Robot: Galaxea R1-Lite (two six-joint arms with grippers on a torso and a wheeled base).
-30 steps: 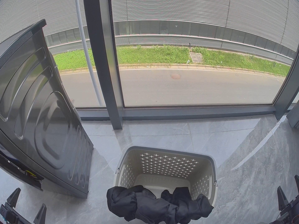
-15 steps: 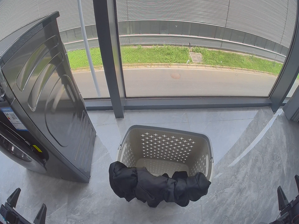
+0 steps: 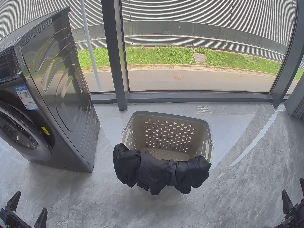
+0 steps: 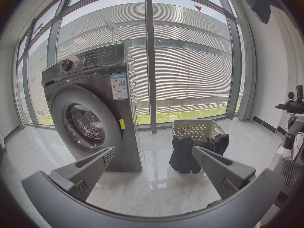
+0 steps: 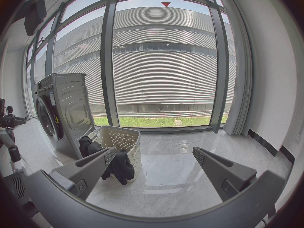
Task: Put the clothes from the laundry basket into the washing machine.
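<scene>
No print legible.
The washer front bears a label and a yellow sticker, both too small to read.

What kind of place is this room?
Probably a laundry corner in a bare, modern room, perhaps a test space. A washing machine stands on the polished grey floor beside a laundry basket with black clothes draped over its rim, before tall windows facing a road.

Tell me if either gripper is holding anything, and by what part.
Nothing is held. The left gripper and right gripper are open; the black clothes hang over the laundry basket rim.
</scene>
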